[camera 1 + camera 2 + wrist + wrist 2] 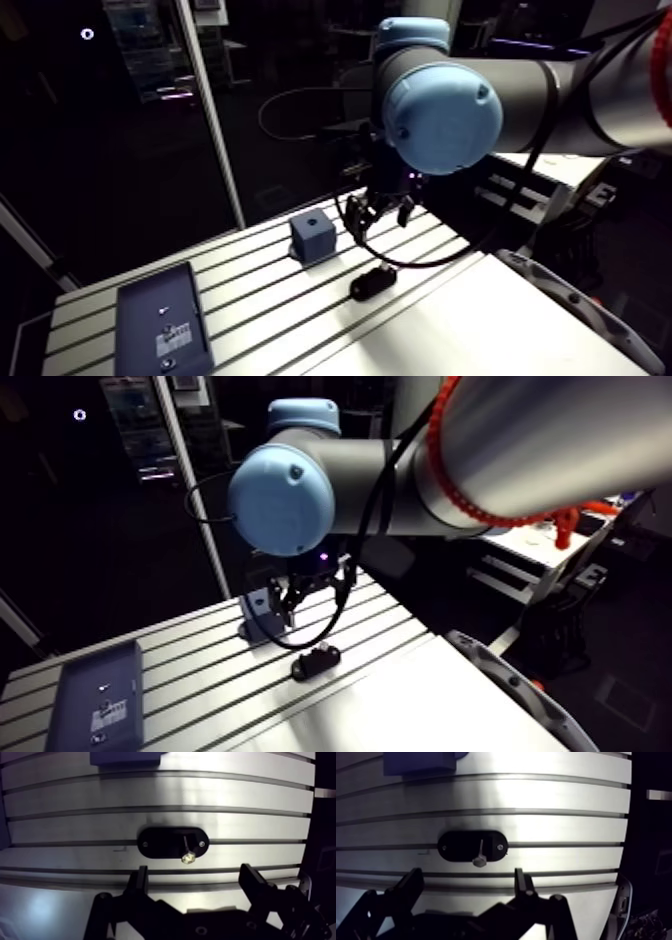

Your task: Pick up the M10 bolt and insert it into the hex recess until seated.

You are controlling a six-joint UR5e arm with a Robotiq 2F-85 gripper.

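A slotted aluminium surface (470, 330) is seen stretching from 8 o'clock to 5 o'clock in the arm view, and long parallel grooves (150, 809) are cut along it. Strong light is thrown back from the bare metal, and a bright glare (215, 796) is spread over its ribs in the wrist view. Behind the surface the room is left dim. A pale upright post (214, 130) is set at 11 o'clock, and a small ring of light (88, 34) is shown at 10 o'clock.
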